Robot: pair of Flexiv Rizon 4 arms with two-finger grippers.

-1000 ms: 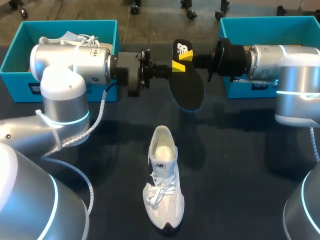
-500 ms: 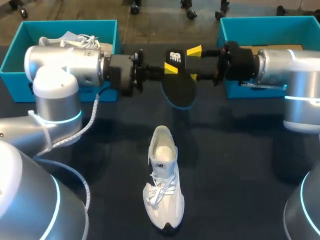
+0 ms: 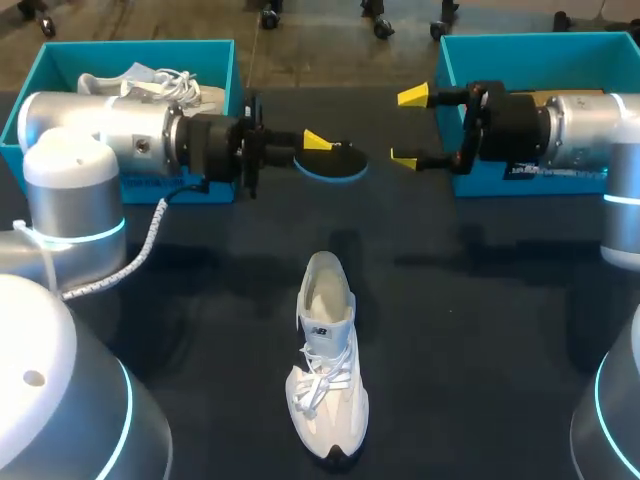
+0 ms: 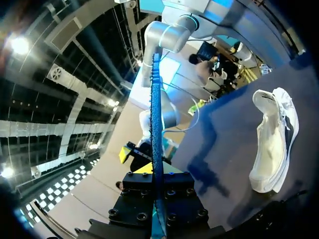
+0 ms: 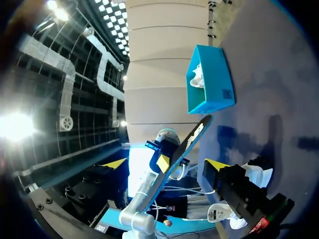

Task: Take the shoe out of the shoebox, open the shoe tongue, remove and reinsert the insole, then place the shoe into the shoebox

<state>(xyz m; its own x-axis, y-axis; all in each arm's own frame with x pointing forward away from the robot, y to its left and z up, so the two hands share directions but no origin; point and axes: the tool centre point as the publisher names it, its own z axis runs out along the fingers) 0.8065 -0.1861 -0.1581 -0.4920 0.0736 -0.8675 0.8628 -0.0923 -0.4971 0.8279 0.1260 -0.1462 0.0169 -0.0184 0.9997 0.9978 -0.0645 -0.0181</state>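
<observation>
A white shoe [image 3: 326, 370] lies on the dark table, toe toward the near edge, its opening showing no insole. My left gripper [image 3: 318, 150] is shut on one end of the black, blue-edged insole [image 3: 335, 164], holding it tilted in the air above the table's far middle. In the left wrist view the insole [image 4: 156, 119] stands edge-on out of the left gripper [image 4: 158, 201], with the shoe [image 4: 273, 142] on the table beyond. My right gripper [image 3: 408, 128] is open, a short way right of the insole and clear of it. From the right wrist, the right gripper [image 5: 167, 164] is spread wide with the insole [image 5: 188, 143] ahead.
A teal shoebox [image 3: 222, 62] at the far left holds another white shoe [image 3: 150, 80]; the same box [image 5: 214, 87] shows in the right wrist view. A second teal box [image 3: 450, 60] stands at the far right, under my right arm.
My right gripper has opened, let go of the insole and drawn back to the right. The left gripper has pulled the insole leftward and turned it to a steep tilt.
</observation>
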